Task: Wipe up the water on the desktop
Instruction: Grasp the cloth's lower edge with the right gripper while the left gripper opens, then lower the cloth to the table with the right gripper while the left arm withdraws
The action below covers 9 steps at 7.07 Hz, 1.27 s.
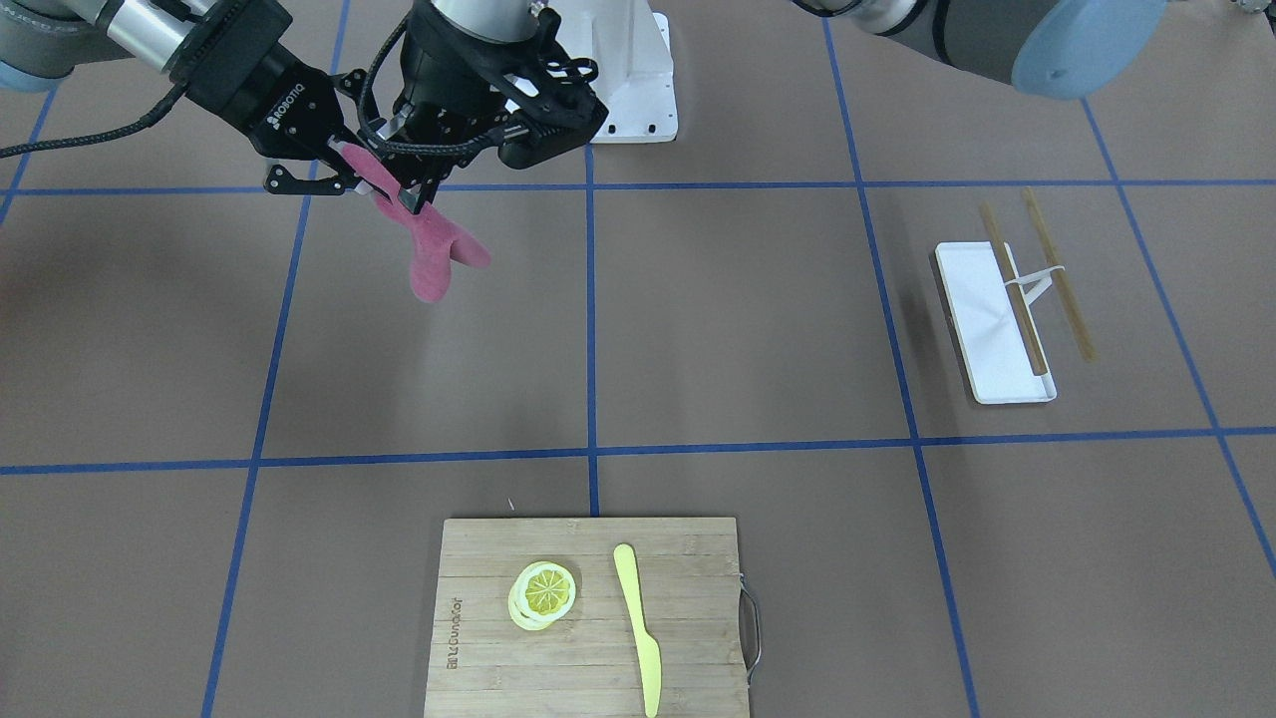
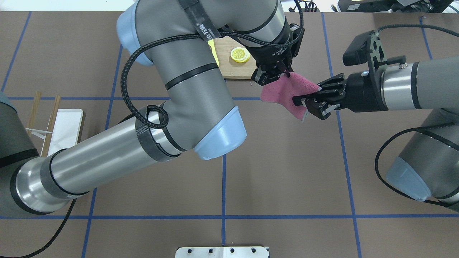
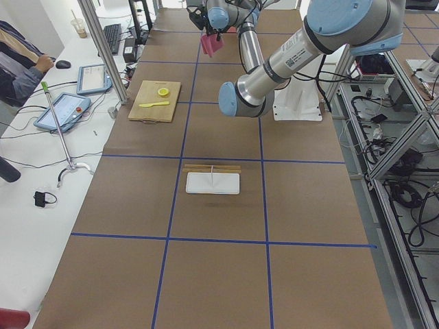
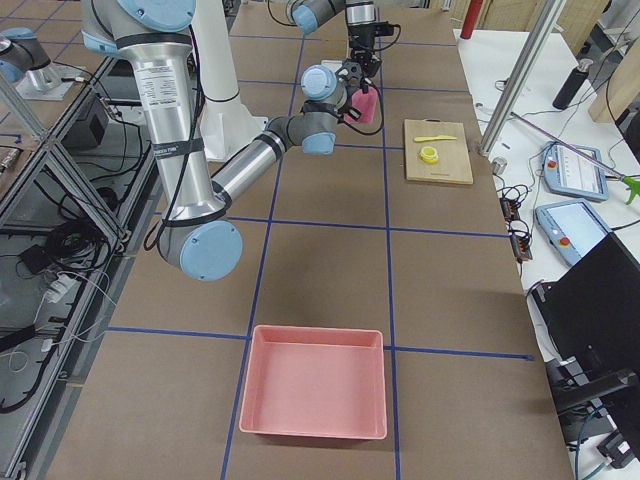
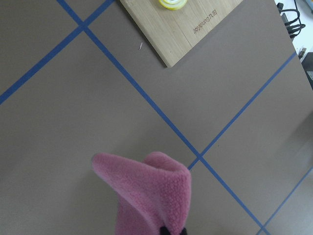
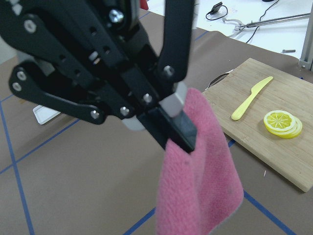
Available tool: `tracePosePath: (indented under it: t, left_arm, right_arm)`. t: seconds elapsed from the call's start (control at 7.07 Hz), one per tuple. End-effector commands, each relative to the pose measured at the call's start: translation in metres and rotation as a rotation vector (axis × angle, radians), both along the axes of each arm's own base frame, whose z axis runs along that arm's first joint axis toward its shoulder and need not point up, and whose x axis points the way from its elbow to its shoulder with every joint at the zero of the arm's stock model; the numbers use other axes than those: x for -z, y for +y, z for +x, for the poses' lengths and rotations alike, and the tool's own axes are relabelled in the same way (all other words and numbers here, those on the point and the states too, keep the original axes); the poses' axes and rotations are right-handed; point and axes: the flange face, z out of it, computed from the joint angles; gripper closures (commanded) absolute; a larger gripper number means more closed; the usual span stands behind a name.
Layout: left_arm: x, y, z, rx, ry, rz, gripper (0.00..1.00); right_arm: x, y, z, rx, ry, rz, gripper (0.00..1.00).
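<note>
Presently: pink cloth [image 2: 283, 94] aloft over the desktop [image 2: 287, 161] — left gripper [image 2: 278, 74] clamped on it, right gripper [image 2: 309, 105] at its edge, closure unclear — next, probably, the left gripper letting go, leaving it in the right one.

Grey-silver arms [image 2: 186, 71] wear pale-blue joint caps [image 2: 222, 138] (black braided cables [image 2: 123, 84] alongside).

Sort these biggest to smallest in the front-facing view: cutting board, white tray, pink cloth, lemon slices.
1. cutting board
2. white tray and pink cloth look about alike; the cloth is held up nearer the camera, so no ranking
3. lemon slices
</note>
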Motion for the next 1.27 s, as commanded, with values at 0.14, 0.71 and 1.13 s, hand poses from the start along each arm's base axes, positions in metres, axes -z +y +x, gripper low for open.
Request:
tracePosePath:
  t: [0.14, 0.71, 1.13]
  left_arm:
    - [-0.002, -0.002, -0.004, -0.006, 0.006, 0.053, 0.55]
    - [-0.038, -0.020, -0.051, 0.042, -0.001, 0.095, 0.20]
    - [-0.110, -0.023, -0.099, 0.070, -0.051, 0.145, 0.18]
  right_arm:
    - [0.000, 0.001, 0.002, -0.002, -0.011, -0.035, 1.00]
    - [-0.015, 0.011, 0.016, -0.015, -0.011, -0.116, 1.00]
    - [-0.060, 0.001, 0.010, -0.090, 0.048, -0.351, 1.00]
